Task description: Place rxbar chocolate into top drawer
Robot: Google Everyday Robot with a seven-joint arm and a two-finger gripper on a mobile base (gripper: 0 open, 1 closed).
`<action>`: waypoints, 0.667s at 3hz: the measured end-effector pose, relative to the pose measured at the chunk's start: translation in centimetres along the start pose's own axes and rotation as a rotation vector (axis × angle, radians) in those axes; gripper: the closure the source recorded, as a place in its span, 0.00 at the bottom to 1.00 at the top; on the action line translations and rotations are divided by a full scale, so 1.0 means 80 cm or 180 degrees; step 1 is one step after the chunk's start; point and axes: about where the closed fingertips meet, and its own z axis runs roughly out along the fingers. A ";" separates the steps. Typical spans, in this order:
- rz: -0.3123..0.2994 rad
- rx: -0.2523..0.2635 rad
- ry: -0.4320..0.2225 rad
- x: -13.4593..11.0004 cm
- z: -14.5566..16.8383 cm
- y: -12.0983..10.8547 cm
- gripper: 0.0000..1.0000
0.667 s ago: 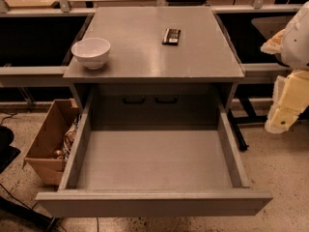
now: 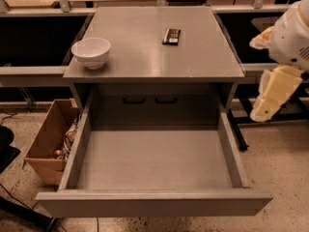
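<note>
The rxbar chocolate (image 2: 171, 36) is a small dark bar with pale print. It lies flat on the grey cabinet top (image 2: 145, 57), right of centre and toward the back. The top drawer (image 2: 154, 203) is pulled fully out below the cabinet top, and its grey inside holds nothing. My gripper (image 2: 271, 94) is a cream-coloured piece hanging off the white arm (image 2: 292, 33) at the right edge. It is beside the cabinet, to the right of it and above the level of the top, well away from the bar.
A white bowl (image 2: 91, 51) stands on the left of the cabinet top. A grey panel with two dark handles (image 2: 149, 99) shows at the back of the drawer opening. An open cardboard box (image 2: 48, 146) with clutter sits on the floor at the left. Shelving runs behind.
The arm and gripper have shifted slightly left. The bar, bowl and drawer have not moved.
</note>
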 end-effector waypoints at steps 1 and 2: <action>0.0080 0.0058 -0.0230 -0.020 0.048 -0.072 0.00; 0.0454 0.0168 -0.0353 -0.071 0.096 -0.138 0.00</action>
